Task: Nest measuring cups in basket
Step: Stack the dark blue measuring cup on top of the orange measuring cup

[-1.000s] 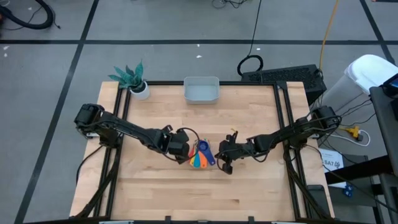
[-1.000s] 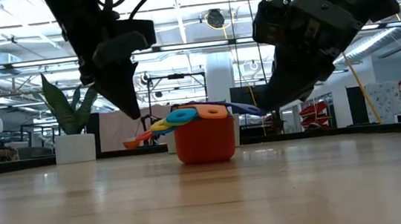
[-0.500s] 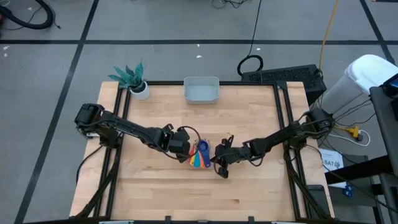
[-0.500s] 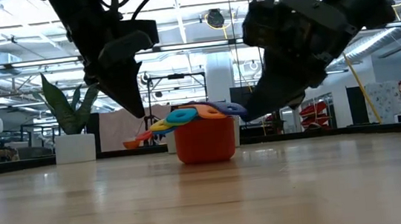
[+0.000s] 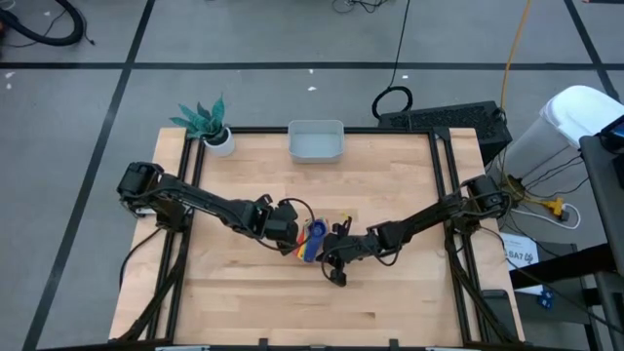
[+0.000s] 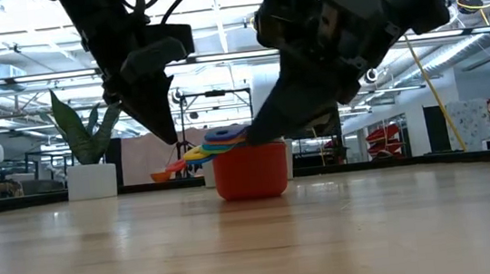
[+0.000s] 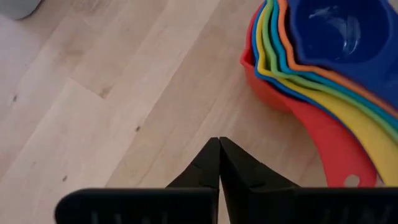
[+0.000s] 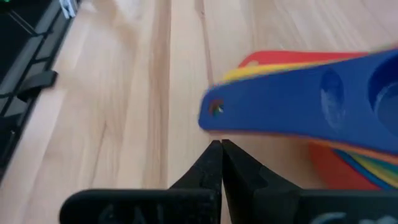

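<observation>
Since the earlier frame, the right gripper [image 5: 332, 265] has slid toward the nested measuring cups [image 5: 311, 240], its jaws pressed together just beside the dark blue handle [image 8: 280, 106] that juts over the stack. Opposite it, the left gripper [image 5: 293, 246], jaws also pressed together and holding nothing, sits just beside the red cup [image 7: 292, 106]. Well beyond both jaws, the basket [image 5: 316, 142] rests at the worktop [image 5: 390, 175] edge.
</observation>
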